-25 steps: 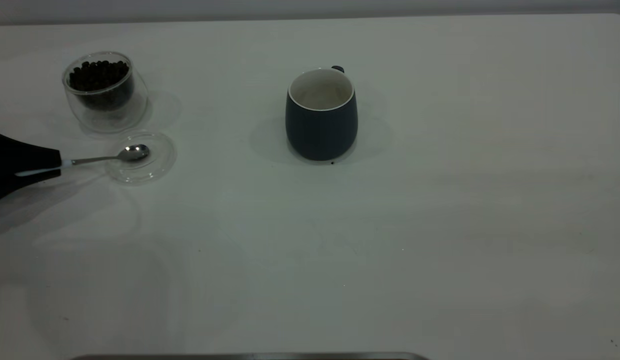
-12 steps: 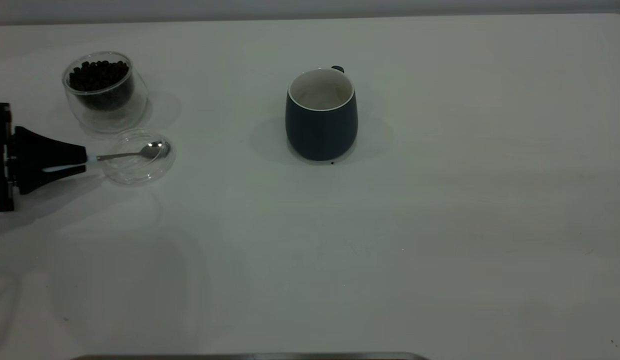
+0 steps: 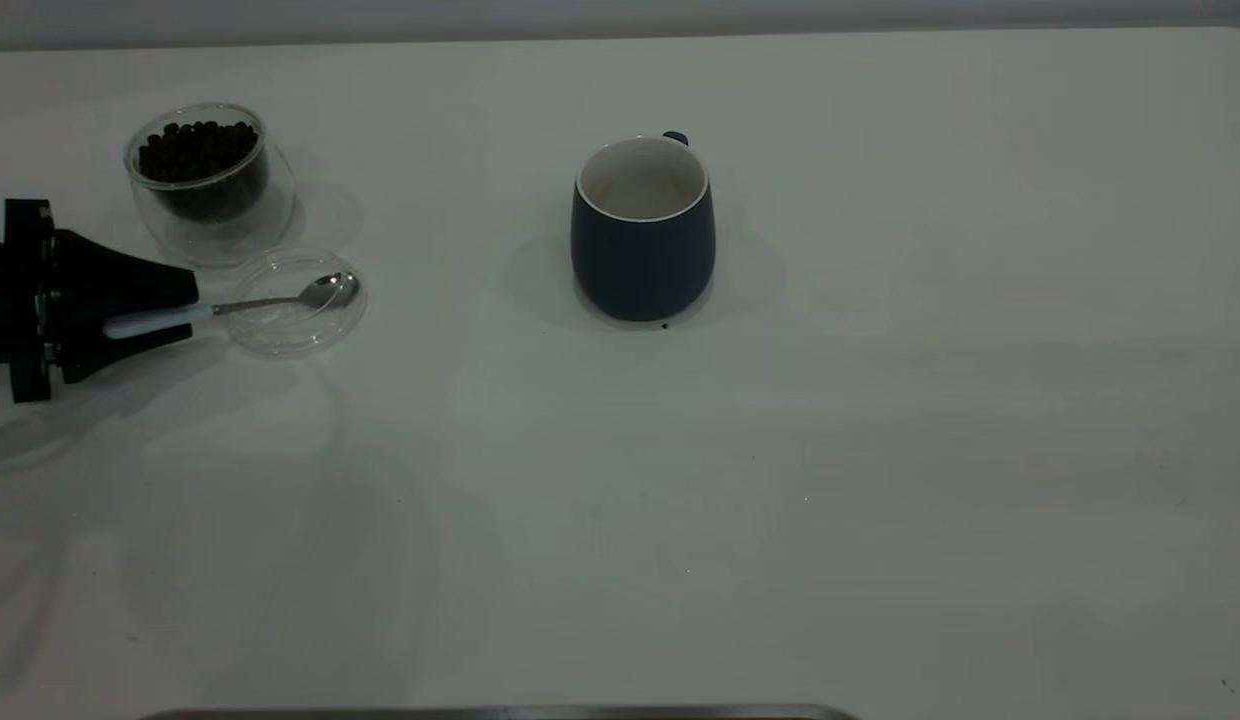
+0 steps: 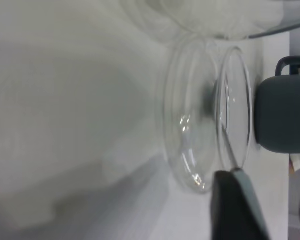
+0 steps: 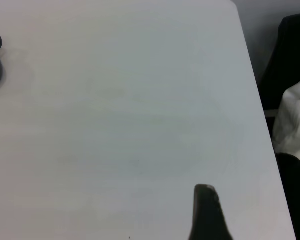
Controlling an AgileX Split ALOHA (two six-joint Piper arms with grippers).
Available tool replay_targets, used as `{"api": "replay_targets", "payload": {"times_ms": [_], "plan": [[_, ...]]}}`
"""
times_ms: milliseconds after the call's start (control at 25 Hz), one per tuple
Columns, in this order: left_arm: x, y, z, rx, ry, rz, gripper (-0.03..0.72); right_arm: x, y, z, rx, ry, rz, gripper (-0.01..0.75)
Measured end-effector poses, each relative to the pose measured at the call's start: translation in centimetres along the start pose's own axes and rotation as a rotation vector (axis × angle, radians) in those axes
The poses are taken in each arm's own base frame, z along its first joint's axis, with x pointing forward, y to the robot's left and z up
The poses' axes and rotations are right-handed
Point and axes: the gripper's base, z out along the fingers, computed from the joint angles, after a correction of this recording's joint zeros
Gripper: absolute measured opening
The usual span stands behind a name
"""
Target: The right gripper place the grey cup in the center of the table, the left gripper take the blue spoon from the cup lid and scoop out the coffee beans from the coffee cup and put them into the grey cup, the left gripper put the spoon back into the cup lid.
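At the table's left my left gripper (image 3: 188, 305) is open around the pale handle of the blue spoon (image 3: 280, 298). The spoon's metal bowl sits over the right rim of the clear cup lid (image 3: 298, 325). Just behind the lid stands the glass coffee cup (image 3: 215, 215), filled with coffee beans (image 3: 198, 150). The grey cup (image 3: 642, 250) stands upright near the table's middle, its handle turned to the far side. In the left wrist view the spoon handle (image 4: 250, 195) lies against a black finger (image 4: 229, 210), with the lid (image 4: 190, 125) and grey cup (image 4: 282, 120) beyond. My right gripper (image 5: 206, 200) hangs over bare table.
The white table (image 3: 880, 450) stretches wide to the right of the grey cup. A tiny dark speck (image 3: 664, 325) lies at the grey cup's base. In the right wrist view the table's edge (image 5: 255, 100) borders dark and white objects off the table.
My left gripper has moved rightward with the spoon. The spoon's bowl slid from the lid's middle to its right rim, and the lid shifted slightly right and back.
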Motion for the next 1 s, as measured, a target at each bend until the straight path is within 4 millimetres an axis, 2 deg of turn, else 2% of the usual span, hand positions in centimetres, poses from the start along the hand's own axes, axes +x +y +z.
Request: {"api": "replay_targets", "payload": {"times_ms": [120, 200, 400, 560, 680, 800, 1000], "plan": [[-1.2, -0.1, 0.0, 0.010, 0.013, 0.060, 0.557, 0.0, 0.0, 0.0, 0.000, 0.000, 0.000, 0.459], [-2.1, -0.2, -0.1, 0.008, 0.035, 0.103, 0.604, 0.0, 0.0, 0.0, 0.000, 0.000, 0.000, 0.459], [-4.8, -0.4, -0.9, -0.098, 0.134, 0.227, 0.617, 0.0, 0.0, 0.0, 0.000, 0.000, 0.000, 0.459], [-7.8, -1.8, -2.3, -0.198, 0.159, 0.368, 0.604, 0.0, 0.0, 0.0, 0.000, 0.000, 0.000, 0.459], [-10.2, -3.6, -3.4, -0.245, 0.147, 0.468, 0.594, 0.0, 0.0, 0.0, 0.000, 0.000, 0.000, 0.459], [-12.3, -6.3, -5.0, -0.286, 0.139, 0.544, 0.591, 0.0, 0.0, 0.0, 0.000, 0.000, 0.000, 0.459], [-14.4, -12.8, -8.8, -0.366, 0.175, 0.582, 0.591, 0.0, 0.0, 0.0, 0.000, 0.000, 0.000, 0.459]]}}
